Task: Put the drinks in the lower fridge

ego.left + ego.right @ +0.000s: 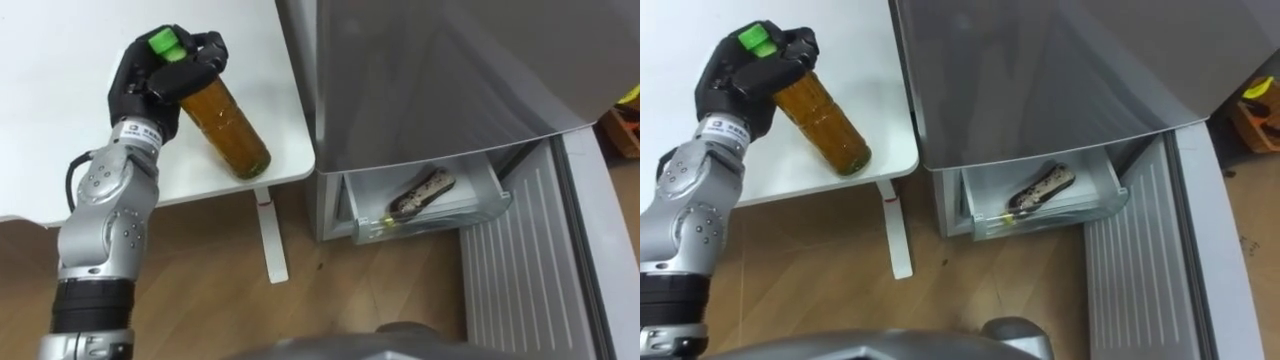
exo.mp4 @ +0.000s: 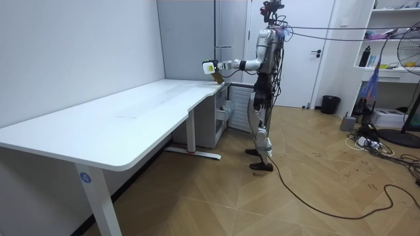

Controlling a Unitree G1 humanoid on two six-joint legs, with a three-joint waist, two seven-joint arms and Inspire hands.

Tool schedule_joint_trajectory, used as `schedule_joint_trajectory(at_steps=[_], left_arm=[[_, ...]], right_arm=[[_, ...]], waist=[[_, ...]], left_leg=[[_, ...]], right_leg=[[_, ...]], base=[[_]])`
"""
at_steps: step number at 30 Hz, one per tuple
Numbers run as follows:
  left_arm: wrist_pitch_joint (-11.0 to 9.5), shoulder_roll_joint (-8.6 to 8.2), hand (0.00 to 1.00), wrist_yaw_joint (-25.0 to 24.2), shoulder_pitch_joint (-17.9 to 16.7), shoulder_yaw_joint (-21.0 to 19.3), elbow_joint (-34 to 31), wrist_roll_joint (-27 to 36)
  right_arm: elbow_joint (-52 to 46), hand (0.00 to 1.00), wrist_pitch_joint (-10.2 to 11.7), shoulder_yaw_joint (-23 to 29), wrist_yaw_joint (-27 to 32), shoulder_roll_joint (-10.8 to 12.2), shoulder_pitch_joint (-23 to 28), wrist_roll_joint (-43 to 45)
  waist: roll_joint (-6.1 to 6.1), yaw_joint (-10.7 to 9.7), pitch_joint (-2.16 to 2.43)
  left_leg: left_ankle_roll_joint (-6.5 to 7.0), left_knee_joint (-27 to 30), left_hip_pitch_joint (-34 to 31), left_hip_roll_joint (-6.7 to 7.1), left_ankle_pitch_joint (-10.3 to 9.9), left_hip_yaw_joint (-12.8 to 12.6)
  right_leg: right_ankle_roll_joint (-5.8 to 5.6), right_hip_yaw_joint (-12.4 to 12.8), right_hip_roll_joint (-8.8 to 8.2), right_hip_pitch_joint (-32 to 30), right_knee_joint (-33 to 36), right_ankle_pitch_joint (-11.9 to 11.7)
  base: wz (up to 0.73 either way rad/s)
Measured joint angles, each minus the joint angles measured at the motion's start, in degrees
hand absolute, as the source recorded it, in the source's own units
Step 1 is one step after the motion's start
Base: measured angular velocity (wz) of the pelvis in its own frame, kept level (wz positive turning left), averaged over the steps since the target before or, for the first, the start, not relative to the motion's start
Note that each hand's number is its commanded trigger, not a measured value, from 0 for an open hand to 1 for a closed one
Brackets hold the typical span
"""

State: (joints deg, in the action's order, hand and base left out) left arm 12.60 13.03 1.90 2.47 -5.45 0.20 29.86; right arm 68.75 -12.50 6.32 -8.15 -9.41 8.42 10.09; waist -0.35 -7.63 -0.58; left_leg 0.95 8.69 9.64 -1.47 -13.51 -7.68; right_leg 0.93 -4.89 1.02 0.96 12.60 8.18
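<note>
Smooth amber cylindrical bottle (image 1: pixel 226 128) in left hand (image 1: pixel 150 82)

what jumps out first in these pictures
The left hand curled round the top of an amber bottle with a green cap, tilted over the white table's corner. To its right, the grey fridge's lower drawer stands open with another bottle lying inside.

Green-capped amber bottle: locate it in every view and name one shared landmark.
Left eye view: upper left, bottle tilted in the left hand.
Right eye view: upper left, bottle in that hand.
Room view: upper centre, bottle at the outstretched arm's end.
Shared landmark: white table corner beside the grey fridge.
</note>
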Motion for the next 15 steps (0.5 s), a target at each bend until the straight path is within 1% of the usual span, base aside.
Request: schedule_joint_trajectory(at_steps=[3,5,7,9,10,11,13,14,15], left_arm=[[0.11,-0.87,1.00,0.02,0.00,-0.02,0.00,1.11],[0.16,-1.16,1.00,0.01,0.00,0.00,-0.01,1.86],[0.65,-1.44,1.00,0.10,0.00,0.00,-0.01,2.09],[0.78,-2.15,1.00,0.17,-0.01,0.17,-0.01,2.22],[0.77,-2.38,1.00,0.20,-0.03,0.20,-0.01,2.34],[0.77,-2.45,1.00,0.38,-0.14,0.58,-0.01,3.34],[0.78,-2.67,1.00,0.37,-0.23,1.51,-0.02,4.54],[0.78,-3.12,1.00,0.37,-0.25,1.91,-0.02,5.15],[0.77,-3.40,1.00,0.37,-0.25,2.13,-0.02,6.22]], right_arm=[[-0.30,0.00,-0.03,0.00,0.64,0.08,-0.54,-1.31],[-1.53,0.00,-0.01,-0.04,1.42,0.09,-0.83,-2.33],[-2.01,0.00,0.13,-0.01,1.91,0.09,-1.42,-3.30],[-3.45,0.00,0.11,-0.17,2.45,0.09,-1.77,-4.42],[-4.08,0.00,0.09,-0.49,2.73,0.10,-1.78,-4.88],[-5.22,0.00,0.21,-0.74,3.41,0.23,-1.80,-5.47],[-6.54,0.00,0.84,-0.83,3.85,0.47,-1.84,-6.58],[-6.64,0.00,1.52,-1.55,3.84,0.55,-2.15,-7.13],[-6.64,0.00,1.69,-2.03,3.81,0.65,-2.63,-7.27]], waist=[[0.35,0.37,-0.01],[0.66,0.61,0.18],[0.74,0.76,0.22],[0.80,1.83,0.31],[0.79,1.91,0.32],[0.70,2.00,0.36],[0.44,3.07,0.37],[0.11,3.25,0.46],[-0.20,3.55,0.46]], left_leg=[[0.00,0.00,-0.13,0.00,0.00,-0.03],[0.00,0.01,-0.48,0.00,0.00,-0.06],[0.00,0.06,-0.51,-0.04,0.00,-0.06],[0.00,0.18,-0.34,-0.12,0.00,-0.11],[-0.01,0.25,-0.39,-0.13,0.00,-0.09],[-0.01,0.27,-0.46,-0.14,0.01,-0.05],[-0.02,0.28,-0.39,-0.17,0.01,-0.03],[-0.02,0.27,-0.38,-0.18,0.01,-0.03],[-0.02,0.27,-0.40,-0.19,0.01,0.01]], right_leg=[[0.00,0.04,0.04,-0.30,0.03,0.00],[0.05,-0.01,0.05,-0.94,0.02,-0.03],[0.15,-0.20,0.10,-0.95,0.02,-0.13],[0.22,-0.30,0.06,-0.75,0.07,-0.18],[0.22,-0.37,0.02,-0.71,0.08,-0.18],[0.22,-0.45,0.00,-0.69,0.06,-0.17],[0.23,-0.46,0.06,-0.69,0.06,-0.18],[0.23,-0.50,0.06,-0.64,0.03,-0.18],[0.23,-0.47,0.06,-0.63,0.00,-0.18]], base=[[0.00],[0.00],[-0.02],[-0.06],[0.00],[0.05],[0.00],[0.00],[0.03]])
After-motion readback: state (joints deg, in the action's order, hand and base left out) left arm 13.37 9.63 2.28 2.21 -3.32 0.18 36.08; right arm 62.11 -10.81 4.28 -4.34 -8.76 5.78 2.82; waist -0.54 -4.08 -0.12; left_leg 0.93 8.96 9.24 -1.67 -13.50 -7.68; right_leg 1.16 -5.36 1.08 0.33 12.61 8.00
